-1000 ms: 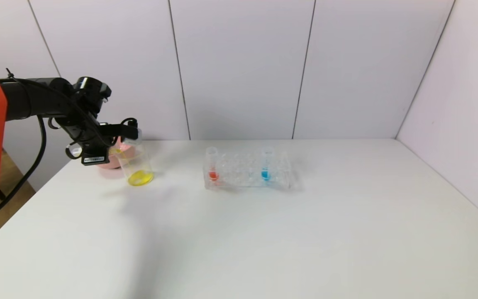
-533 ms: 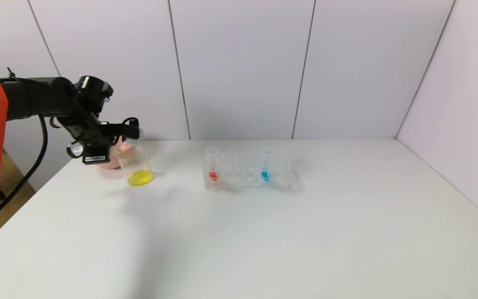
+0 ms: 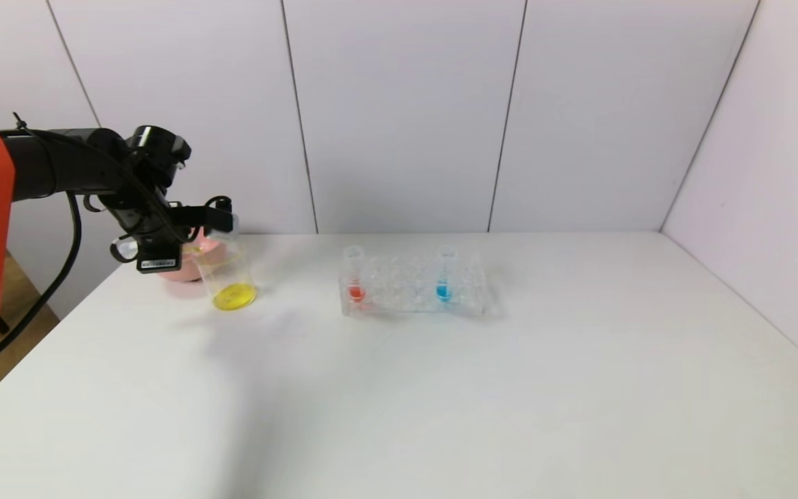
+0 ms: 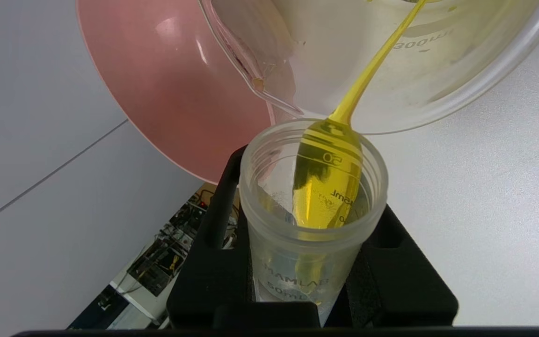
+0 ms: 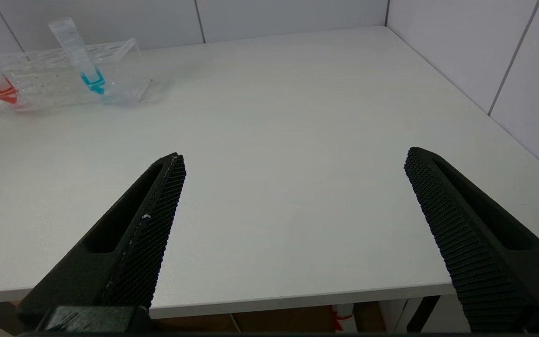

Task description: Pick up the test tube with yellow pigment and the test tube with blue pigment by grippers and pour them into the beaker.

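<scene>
White wall panels back a white tabletop (image 3: 399,388). At nine o'clock of the rack, the left tool (image 3: 222,223) is pinching the test tube with yellow pigment (image 4: 314,196), tipped mouth-down over the beaker (image 3: 227,274); a thin yellow stream runs from its lip into the glass, and a yellow pool lies at the bottom. Over the last second the tool has barely shifted, so the pour appears nearly finished, with some liquid left in the tube. A pink bowl (image 3: 188,267) stands just behind the beaker at its eleven o'clock, touching or nearly so. Toward three o'clock the clear tube rack (image 3: 413,285) holds a red-liquid tube (image 3: 355,274) at its left end and the test tube with blue pigment (image 3: 445,274) further right, untouched. Nothing lies between rack and beaker. The right tool (image 5: 293,196) hangs near the tabletop's front edge, jaws spread wide, empty.
</scene>
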Robot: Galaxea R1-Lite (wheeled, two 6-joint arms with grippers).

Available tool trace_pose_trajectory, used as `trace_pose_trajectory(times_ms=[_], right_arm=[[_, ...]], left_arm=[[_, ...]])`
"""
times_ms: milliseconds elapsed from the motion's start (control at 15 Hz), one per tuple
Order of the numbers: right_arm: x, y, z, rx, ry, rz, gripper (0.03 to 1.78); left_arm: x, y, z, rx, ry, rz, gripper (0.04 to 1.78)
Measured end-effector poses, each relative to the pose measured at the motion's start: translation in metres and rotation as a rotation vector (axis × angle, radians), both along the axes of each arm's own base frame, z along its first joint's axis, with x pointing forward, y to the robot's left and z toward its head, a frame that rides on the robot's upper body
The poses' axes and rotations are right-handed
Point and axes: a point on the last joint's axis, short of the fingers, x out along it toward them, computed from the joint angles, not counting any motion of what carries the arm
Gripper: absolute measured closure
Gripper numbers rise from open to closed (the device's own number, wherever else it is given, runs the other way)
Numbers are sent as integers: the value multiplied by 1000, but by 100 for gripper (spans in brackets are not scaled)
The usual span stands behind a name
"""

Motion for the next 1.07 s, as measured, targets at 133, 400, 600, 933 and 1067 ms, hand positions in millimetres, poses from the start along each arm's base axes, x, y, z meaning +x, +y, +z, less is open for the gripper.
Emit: trace_pose_trajectory(times_ms=[133, 400, 600, 933, 1067], right_arm=[[0, 0, 0, 0, 0, 0, 10], [0, 0, 0, 0, 0, 0, 10], [0, 0, 0, 0, 0, 0, 10], [0, 0, 0, 0, 0, 0, 10], [0, 0, 0, 0, 0, 0, 10]], left_arm=[[0, -2, 0, 2, -1, -2, 128], [0, -2, 0, 4, -2, 0, 128], [0, -2, 0, 17, -2, 9, 128], [0, -3, 0, 30, -1, 16, 128], [0, -4, 1, 41, -3, 20, 128]])
